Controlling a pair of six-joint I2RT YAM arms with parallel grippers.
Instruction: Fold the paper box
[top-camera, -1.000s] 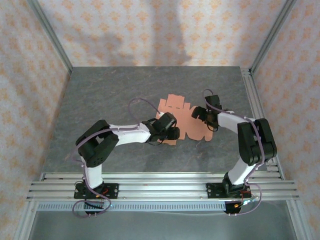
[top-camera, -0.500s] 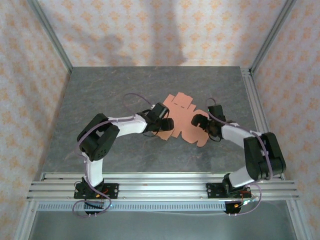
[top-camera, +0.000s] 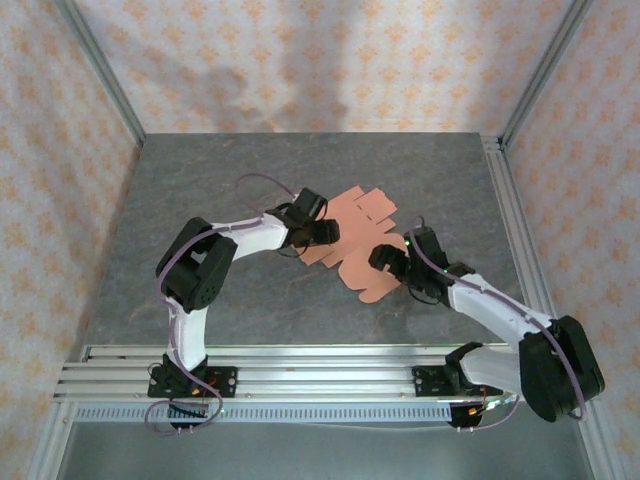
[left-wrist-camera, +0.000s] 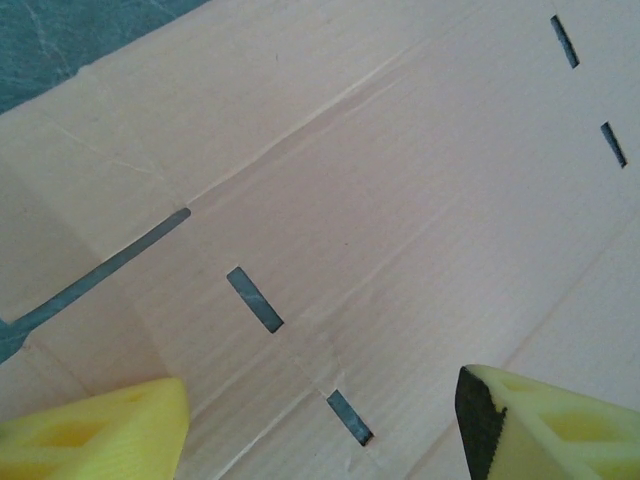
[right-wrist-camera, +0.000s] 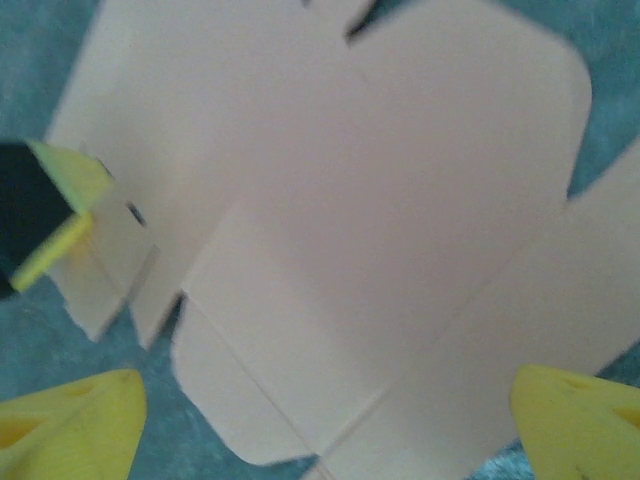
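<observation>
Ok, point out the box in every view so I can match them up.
Top external: box mid-table, left hand over its left edge, right hand over its near right edge.
Left wrist: across most of the frame, slots showing.
Right wrist: centre of the frame, blurred.
Shared landmark: grey table, top left in left wrist, corners in right wrist.

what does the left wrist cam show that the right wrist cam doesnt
Left wrist: a close, sharp look at the paper box surface, its short cut slots and crease lines, under the open left gripper. Right wrist: a blurrier, wider look at the sheet's outline, including a rounded flap, under the open right gripper. Both: pink card between spread yellow fingers.
</observation>
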